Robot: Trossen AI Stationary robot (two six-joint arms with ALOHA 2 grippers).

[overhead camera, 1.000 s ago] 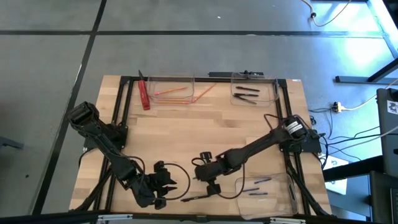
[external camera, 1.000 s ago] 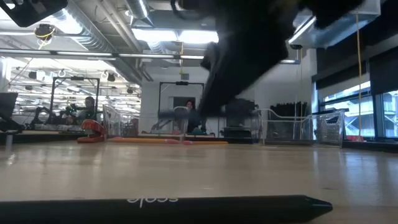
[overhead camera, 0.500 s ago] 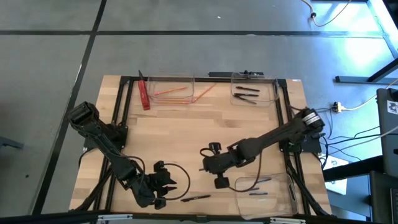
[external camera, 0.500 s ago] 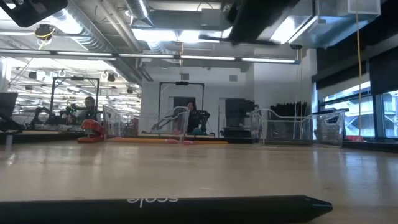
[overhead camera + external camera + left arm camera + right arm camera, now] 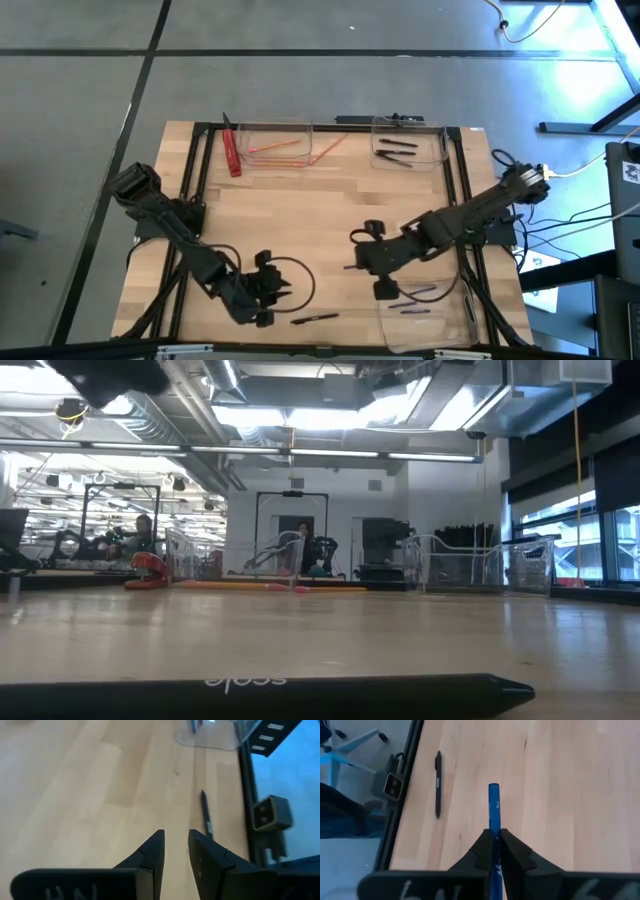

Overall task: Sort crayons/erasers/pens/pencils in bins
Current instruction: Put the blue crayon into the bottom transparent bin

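Observation:
My right gripper (image 5: 354, 264) is shut on a blue pen (image 5: 493, 802) above the table's near middle, left of the near-right bin (image 5: 440, 318), which holds a few dark pens (image 5: 421, 292). A black pen (image 5: 315, 317) lies flat by the near edge; it also shows in the low view (image 5: 270, 695) and both wrist views (image 5: 205, 815) (image 5: 437, 782). My left gripper (image 5: 282, 292) hovers left of it, its fingers (image 5: 155, 847) a little apart and empty. The far-left bin (image 5: 300, 163) holds orange pencils (image 5: 272, 147). The far-right bin (image 5: 436, 160) holds dark pens (image 5: 397, 150). My right gripper pinches the blue pen between its two fingers (image 5: 512, 847). The pen lies along the fingers, and its free end (image 5: 493, 787) sticks out ahead of the fingertips, toward the table's left. It is lifted clear of the table.
A red stapler (image 5: 232, 152) lies left of the far-left bin. One pencil (image 5: 331, 148) lies slantwise at that bin's right end. A black frame (image 5: 455, 215) runs along the table's edges. Bare wood (image 5: 300, 215) fills the table's middle.
My right gripper has gone toward the table's right edge and the near-right bin, still shut on the blue pen, and has left the low view. My left gripper has shifted a little toward the table's right. The black pen has not moved.

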